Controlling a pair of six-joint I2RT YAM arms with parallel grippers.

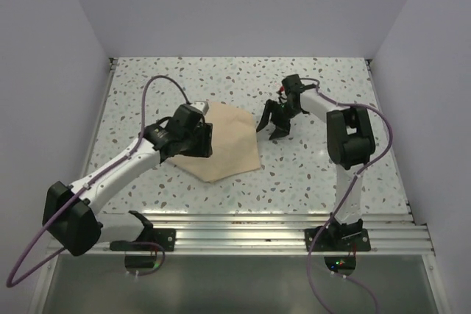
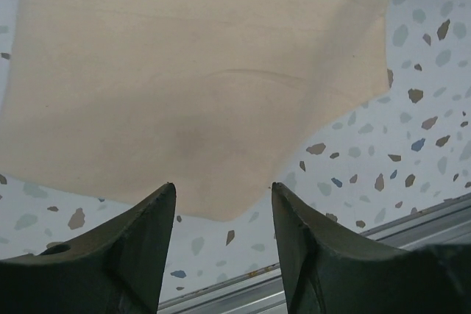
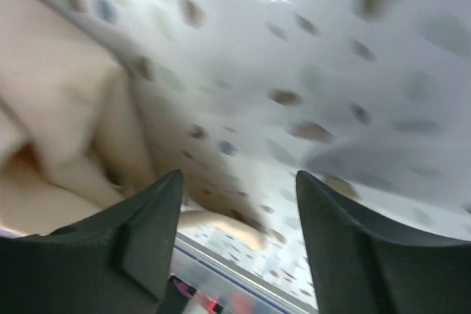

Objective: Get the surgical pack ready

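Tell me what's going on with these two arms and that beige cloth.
Two robot arms are working on a beige cloth that lies spread out on the speckled table. The left gripper hovers over the cloth's left side, jaws apart with nothing between them. The right gripper sits just off the cloth's right edge, also open and empty. Neither holds the cloth at this moment.

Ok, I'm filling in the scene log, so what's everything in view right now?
cloth: one, plain beige, flat on the table between the arms
table: one, white with dark speckles, under everything
rail: one, silver, near edge, carrying the arm bases
cables: two, purple, one looping along each arm
arms: two, white and black, left and right
left tool: one, black, open, over the cloth's edge
right tool: one, black, open, by the cloth's right edge
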